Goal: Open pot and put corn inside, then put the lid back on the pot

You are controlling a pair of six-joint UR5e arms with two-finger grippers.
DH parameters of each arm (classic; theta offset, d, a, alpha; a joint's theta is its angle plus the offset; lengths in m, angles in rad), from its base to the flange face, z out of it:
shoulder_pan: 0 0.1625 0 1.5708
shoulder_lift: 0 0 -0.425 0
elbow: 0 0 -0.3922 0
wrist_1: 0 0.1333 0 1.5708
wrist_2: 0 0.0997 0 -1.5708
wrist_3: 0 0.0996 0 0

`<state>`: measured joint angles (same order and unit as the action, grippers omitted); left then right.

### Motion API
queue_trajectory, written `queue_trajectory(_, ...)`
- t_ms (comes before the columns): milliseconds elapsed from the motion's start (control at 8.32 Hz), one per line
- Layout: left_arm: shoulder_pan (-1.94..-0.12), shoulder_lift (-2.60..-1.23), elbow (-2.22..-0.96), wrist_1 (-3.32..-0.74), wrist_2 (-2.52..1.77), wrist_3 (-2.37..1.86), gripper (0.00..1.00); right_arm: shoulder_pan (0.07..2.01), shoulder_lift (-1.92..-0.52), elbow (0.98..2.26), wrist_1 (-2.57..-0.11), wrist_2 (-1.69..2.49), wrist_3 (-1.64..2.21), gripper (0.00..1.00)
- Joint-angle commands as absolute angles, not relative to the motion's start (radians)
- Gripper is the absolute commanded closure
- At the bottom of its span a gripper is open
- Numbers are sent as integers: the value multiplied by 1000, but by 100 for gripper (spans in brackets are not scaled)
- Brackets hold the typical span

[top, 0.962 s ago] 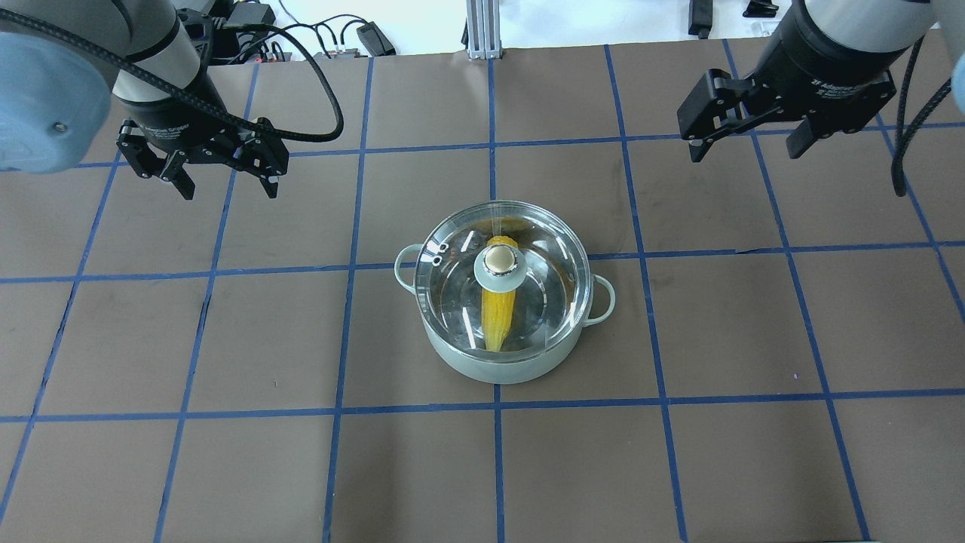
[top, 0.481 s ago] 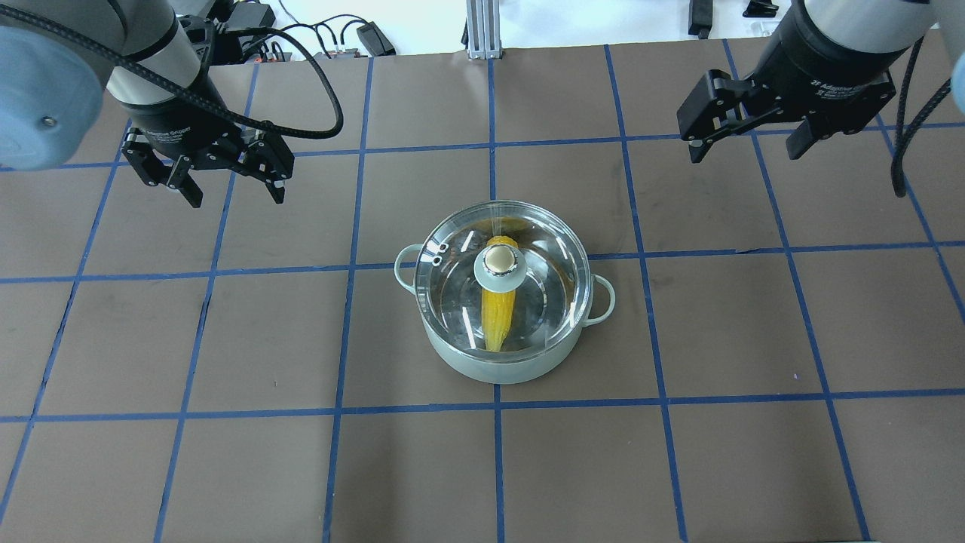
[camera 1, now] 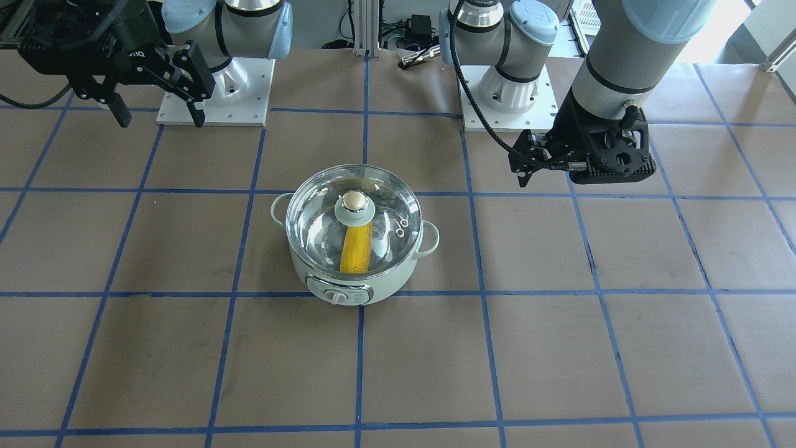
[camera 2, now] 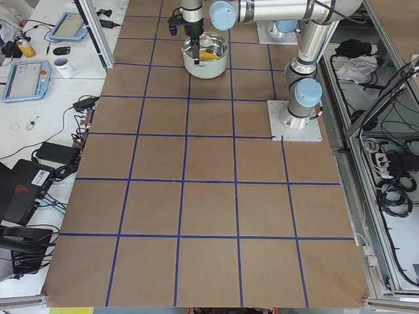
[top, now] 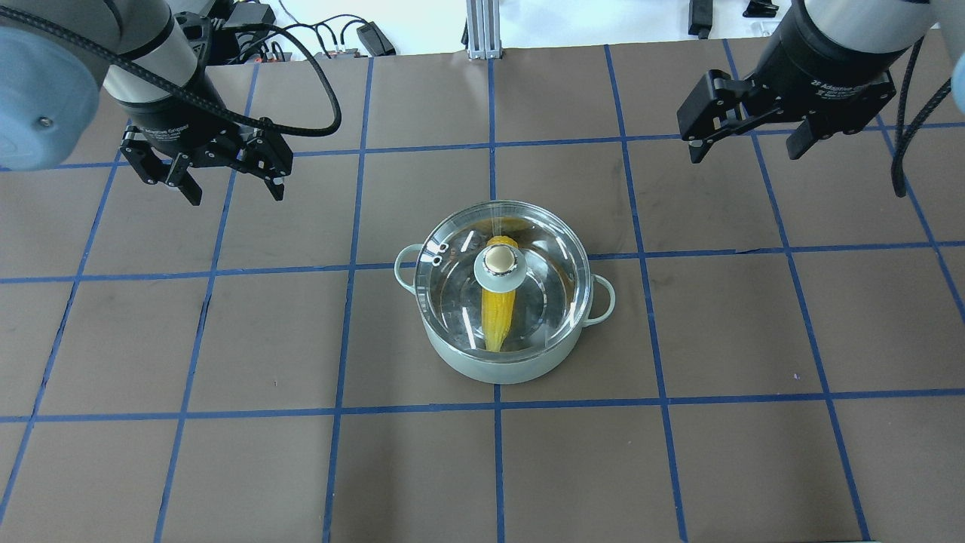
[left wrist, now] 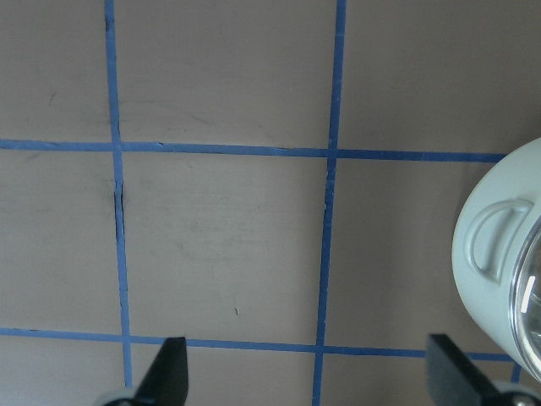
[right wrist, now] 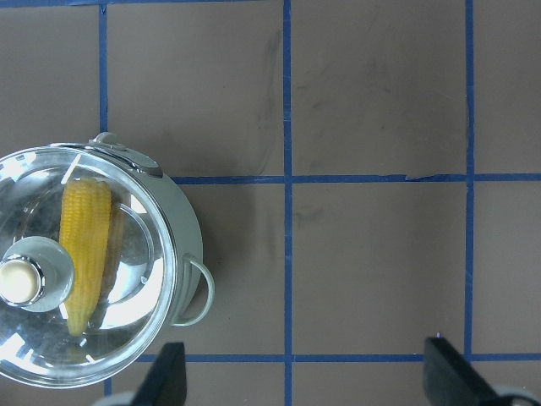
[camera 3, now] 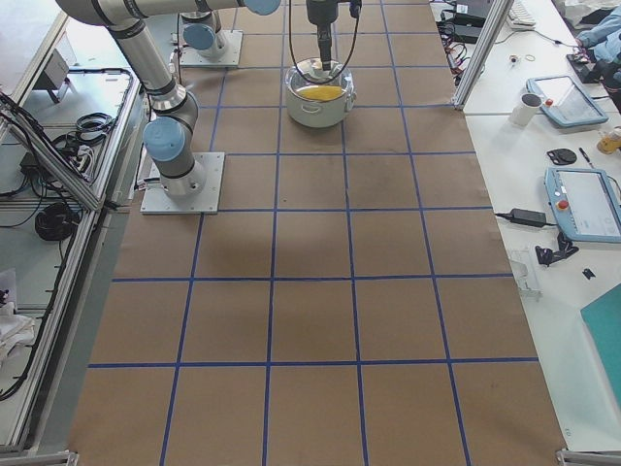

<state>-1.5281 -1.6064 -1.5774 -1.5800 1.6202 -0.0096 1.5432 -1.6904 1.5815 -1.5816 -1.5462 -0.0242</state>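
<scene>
- Black left claw (top: pixel 235 190): fingers spread wide, nothing between them, hanging above the bare table (top: pixel 678 467).
- Right claw (top: pixel 745 151): also spread wide and empty, up in the air.
- Pot (top: pixel 497 368) sits between the two claws, lower than both and well apart from each. The wrist views put it off the left claw's right side and off the right claw's left side.
- Lid (top: pixel 543 279) is on the pot, level on the rim as far as I can tell. Knob (top: pixel 497 260) is centred, and neither claw touches it.
- Corn (top: pixel 499 313) lies inside the pot under the glass, passing beneath the knob, tapered end pointing away from the dial (camera 1: pixel 336 297).
- Step: judging from this layout, all three parts look done: corn in, lid back on, both claws clear of the pot.
- Next move: probably nothing more on the objects. At most, confirm the lid sits flush. Any arm motion should keep high and wide so no finger clips the knob or the loop handles.
</scene>
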Motion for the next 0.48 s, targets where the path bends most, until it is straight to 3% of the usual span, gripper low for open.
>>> queue_trajectory(0,-1529,-1591,-1578,-1577,1623,-6,0,1543,-1690,1582,-1582,-1545,-25,0)
queue_trajectory(361,-1529,-1591,-1578,-1572,1623,-6,0,1545,-1690,1583,-1582,-1545,-23,0)
